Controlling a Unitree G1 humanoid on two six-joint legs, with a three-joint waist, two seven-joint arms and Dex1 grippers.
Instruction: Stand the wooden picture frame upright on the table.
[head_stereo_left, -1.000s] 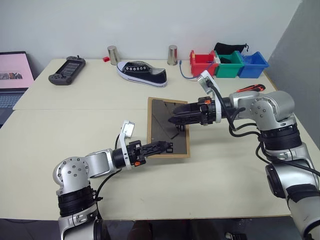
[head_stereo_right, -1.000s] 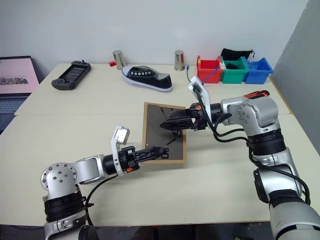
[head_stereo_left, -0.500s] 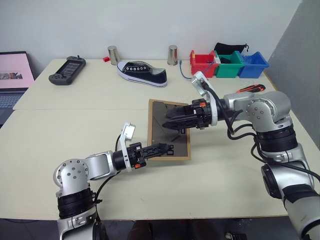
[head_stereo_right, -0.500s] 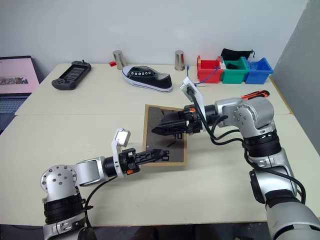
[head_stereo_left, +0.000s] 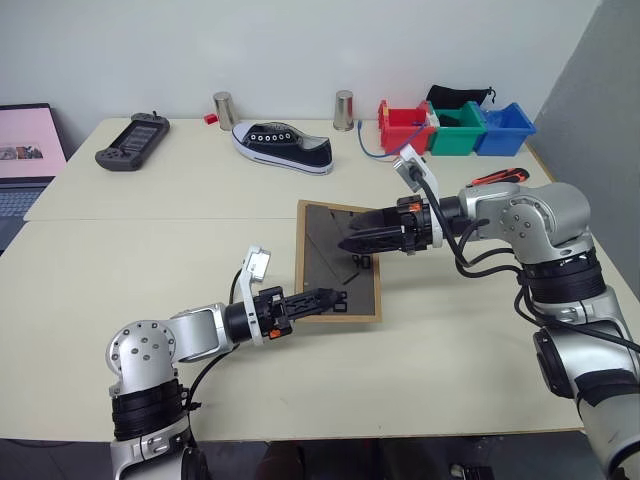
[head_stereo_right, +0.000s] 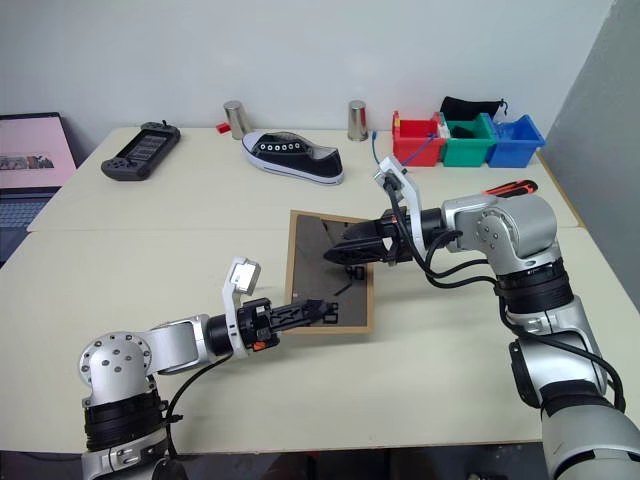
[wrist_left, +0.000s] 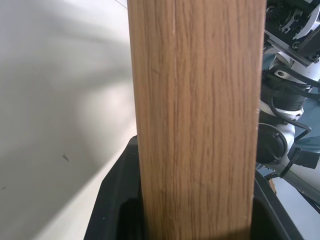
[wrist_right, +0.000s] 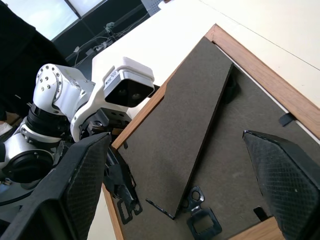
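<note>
Near the table's (head_stereo_left: 150, 250) middle seam the wooden picture frame (head_stereo_left: 338, 258) lies back-up — left gripper (head_stereo_left: 335, 297) clamped tight on its near edge, right gripper (head_stereo_left: 352, 243) spread wide above its stand, holding nothing.

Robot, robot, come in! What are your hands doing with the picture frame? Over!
Left gripper shut on small light-wood picture frame, near edge. Right gripper open above its dark back, by fold-out stand. Frame tilted, not upright yet. Nothing blocking on cream table.

Light-wood picture frame (head_stereo_left: 338, 260) with dark grey back on a pale cream bench (head_stereo_left: 150, 260); navy-and-white shoe (head_stereo_left: 283, 146); red (head_stereo_left: 404, 124), green (head_stereo_left: 457, 125) and blue (head_stereo_left: 503, 127) bins; black end effectors
</note>
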